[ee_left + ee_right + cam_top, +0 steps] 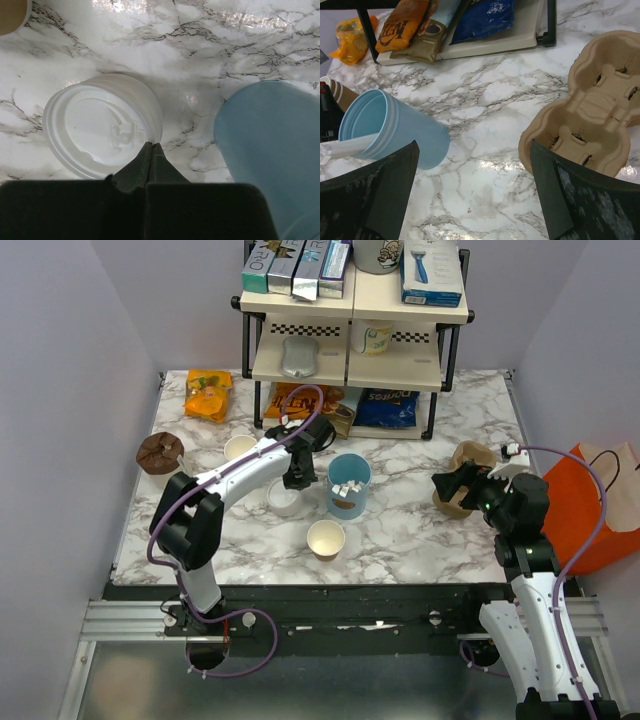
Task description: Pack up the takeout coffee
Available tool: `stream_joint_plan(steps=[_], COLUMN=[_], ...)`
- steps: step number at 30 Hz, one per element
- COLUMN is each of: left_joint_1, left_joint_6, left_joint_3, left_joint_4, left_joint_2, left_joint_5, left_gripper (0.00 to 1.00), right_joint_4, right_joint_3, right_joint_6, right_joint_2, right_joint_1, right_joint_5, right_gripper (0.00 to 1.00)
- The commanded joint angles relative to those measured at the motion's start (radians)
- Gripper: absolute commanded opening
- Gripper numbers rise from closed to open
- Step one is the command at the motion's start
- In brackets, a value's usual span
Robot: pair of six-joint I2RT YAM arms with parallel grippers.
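Takeout lids (283, 500), position? (M.)

On the counter (420, 530), left of centre, in a white stack, just beside the blue cup (349, 485). An open paper cup (326, 538) stands nearer the arm bases. (T.)

Left gripper (150, 148)? (M.)

Directly above the lids. Jaws pressed together, tips over the top lid's rim; contact uncertain. (T.)

Right gripper (474, 150)? (M.)

Jaws wide apart, nothing between them, over marble between the blue cup and the pulp cup carrier (592, 115). (T.)

Farther back? (M.)

Second open cup (240, 447), then the shelf rack (352, 368) by the wall. (T.)
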Motion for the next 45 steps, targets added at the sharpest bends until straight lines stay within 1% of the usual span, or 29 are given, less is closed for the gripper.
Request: stream_joint_plan(steps=[1, 12, 17, 19, 22, 23, 25, 26, 29, 32, 33, 35, 36, 37, 39, 40, 41, 42, 43, 44, 45], left_joint_1=[-0.002, 0.002, 0.028, 0.042, 0.047, 0.048, 0.047, 0.047, 0.042, 0.034, 0.03, 0.015, 0.007, -0.001, -0.025, -0.033, -0.038, -0.05, -0.055, -0.058, -0.064], left_joint_6=[-0.014, -0.007, 0.001, 0.005, 0.034, 0.054, 0.09, 0.103, 0.139, 0.162, 0.168, 0.179, 0.182, 0.182, 0.196, 0.199, 0.202, 0.206, 0.208, 0.209, 0.213], left_joint_3=[0.0, -0.032, -0.081, -0.092, -0.104, -0.106, -0.106, -0.112, -0.134, -0.152, -0.158, -0.166, -0.166, -0.166, -0.167, -0.167, -0.166, -0.166, -0.166, -0.169, -0.17], left_joint_4=[-0.014, 0.014, 0.065, 0.069, 0.08, 0.089, 0.092, 0.1, 0.106, 0.106, 0.109, 0.117, 0.118, 0.118, 0.129, 0.129, 0.131, 0.129, 0.128, 0.123, 0.121], left_joint_2=[-0.057, -0.12, -0.154, -0.168, -0.181, -0.184, -0.191, -0.194, -0.211, -0.223, -0.229, -0.232, -0.235, -0.238, -0.238, -0.237, -0.235, -0.234, -0.232, -0.234, -0.237], left_joint_5=[0.003, 0.052, 0.116, 0.118, 0.124, 0.131, 0.141, 0.145, 0.136, 0.102, 0.101, 0.081, 0.072, 0.059, 0.03, 0.024, 0.018, -0.011, -0.025, -0.042, -0.065], left_gripper=[0.0, 0.0, 0.0, 0.0, 0.0, 0.0, 0.0, 0.0, 0.0, 0.0, 0.0, 0.0, 0.0, 0.0, 0.0, 0.0, 0.0, 0.0, 0.0, 0.0, 0.0], right_joint_4=[0.004, 0.002, 0.002, 0.002, 0.007, 0.013, 0.039, 0.043, 0.05, 0.082, 0.085, 0.083, 0.085, 0.091, 0.091, 0.08, 0.067, 0.044, 0.001, -0.022, -0.041], right_joint_3=[-0.016, -0.017, -0.016, -0.016, -0.01, -0.006, -0.005, 0.01, 0.068, 0.112, 0.148, 0.197, 0.251, 0.277, 0.341, 0.412, 0.458, 0.504, 0.594, 0.636, 0.67], right_joint_6=[0.01, 0.009, 0.009, 0.006, -0.012, -0.02, -0.029, -0.031, -0.031, -0.005, 0.001, -0.003, 0.004, 0.01, 0.05, 0.056, 0.064, 0.075, 0.075, 0.078, 0.081], right_joint_2=[0.002, 0.001, 0.002, 0.004, 0.007, 0.008, 0.01, 0.013, 0.046, 0.117, 0.144, 0.23, 0.261, 0.333, 0.41, 0.459, 0.543, 0.594, 0.638, 0.727, 0.766], right_joint_1=[-0.002, -0.001, -0.001, -0.001, -0.001, -0.001, -0.001, -0.001, -0.001, 0.008, 0.02, 0.089, 0.115, 0.163, 0.2, 0.235, 0.254, 0.272, 0.309, 0.326, 0.338], right_joint_5=[0.007, 0.006, -0.002, -0.007, -0.052, -0.103, -0.155, -0.19, -0.227, -0.286, -0.283, -0.248, -0.238, -0.229, -0.206, -0.201, -0.173, -0.153, -0.137, -0.12, -0.122], right_gripper=[1.0, 1.0, 1.0, 1.0, 1.0, 1.0, 1.0, 1.0, 1.0, 0.98, 0.97, 0.97, 0.97, 0.96, 0.96, 0.95, 0.95, 0.94, 0.93, 0.93, 0.93])
